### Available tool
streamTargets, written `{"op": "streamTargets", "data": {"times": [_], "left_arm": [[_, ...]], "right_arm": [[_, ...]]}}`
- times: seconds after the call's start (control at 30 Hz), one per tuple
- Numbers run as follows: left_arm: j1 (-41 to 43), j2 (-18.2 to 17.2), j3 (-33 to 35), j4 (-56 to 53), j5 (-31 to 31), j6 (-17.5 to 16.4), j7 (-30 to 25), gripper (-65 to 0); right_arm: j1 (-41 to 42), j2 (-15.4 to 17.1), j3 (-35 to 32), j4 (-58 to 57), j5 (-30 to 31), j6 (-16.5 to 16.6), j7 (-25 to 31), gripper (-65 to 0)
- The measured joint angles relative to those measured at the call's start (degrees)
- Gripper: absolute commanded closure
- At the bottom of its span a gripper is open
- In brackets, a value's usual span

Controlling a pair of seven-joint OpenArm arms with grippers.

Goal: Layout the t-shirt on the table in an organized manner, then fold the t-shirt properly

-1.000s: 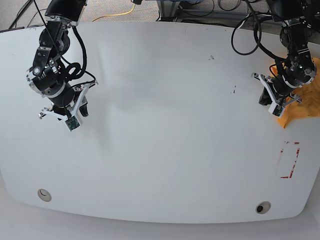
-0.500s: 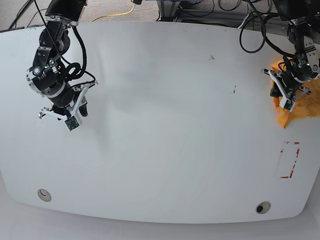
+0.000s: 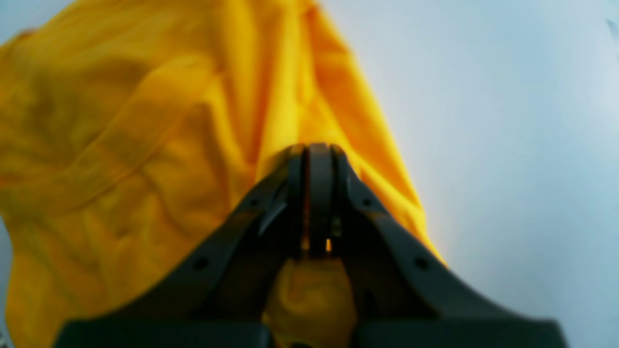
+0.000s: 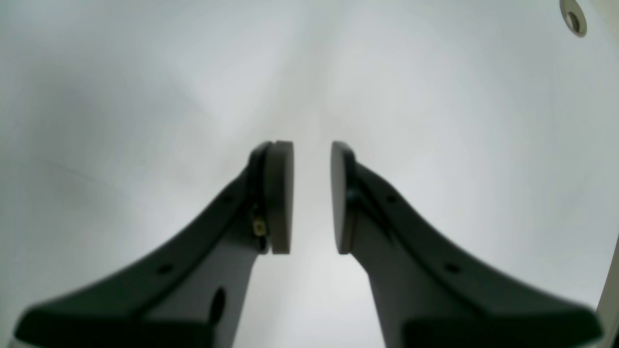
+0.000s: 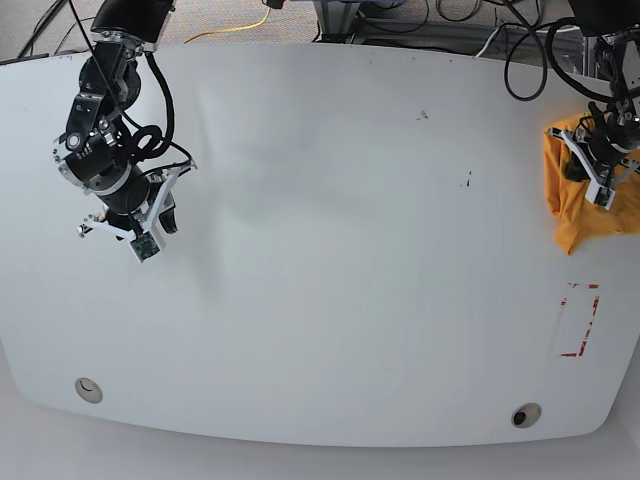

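Observation:
The orange-yellow t-shirt (image 5: 575,215) lies crumpled at the right edge of the white table (image 5: 350,250). My left gripper (image 5: 592,170) sits over its upper part. In the left wrist view the left gripper (image 3: 316,154) is shut, with a fold of the t-shirt (image 3: 145,145) pinched between its pads and bunched below them. My right gripper (image 5: 140,225) hangs over bare table at the far left, well away from the shirt. In the right wrist view the right gripper (image 4: 312,193) stands slightly open with nothing between its fingers.
A red-tape rectangle (image 5: 578,320) marks the table below the shirt. Round grommets sit near the front edge at left (image 5: 88,390) and right (image 5: 525,414); the left grommet (image 4: 574,19) also shows in the right wrist view. Cables run behind the back edge.
My left gripper has moved right and toward the back along the table's right edge, and the shirt's near part has stayed about where it was. The right arm has stayed still.

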Motion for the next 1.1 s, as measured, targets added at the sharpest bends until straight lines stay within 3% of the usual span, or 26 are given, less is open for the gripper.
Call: {"op": "streamTargets", "data": {"times": [0.3, 0.73, 0.87, 1.1], "left_arm": [[0.0, -2.9, -0.9, -3.5, 0.4, 0.3, 0.4, 0.0], [0.4, -3.4, -1.2, -0.9, 0.5, 0.2, 1.1, 0.0], [1.2, -2.8, -1.6, 6.9, 0.4, 0.3, 3.8, 0.0], [1.2, 2.6, -0.9, 18.8, 0.2, 0.1, 5.8, 0.0]], "right_arm": [[0.0, 0.0, 0.0, 0.0, 0.0, 0.0, 0.0, -12.4], [0.0, 0.0, 0.0, 0.0, 0.0, 0.0, 0.0, -12.4], [0.0, 0.0, 0.0, 0.0, 0.0, 0.0, 0.0, -12.4], [0.9, 0.3, 0.0, 0.0, 0.0, 0.0, 0.0, -12.4]]}}
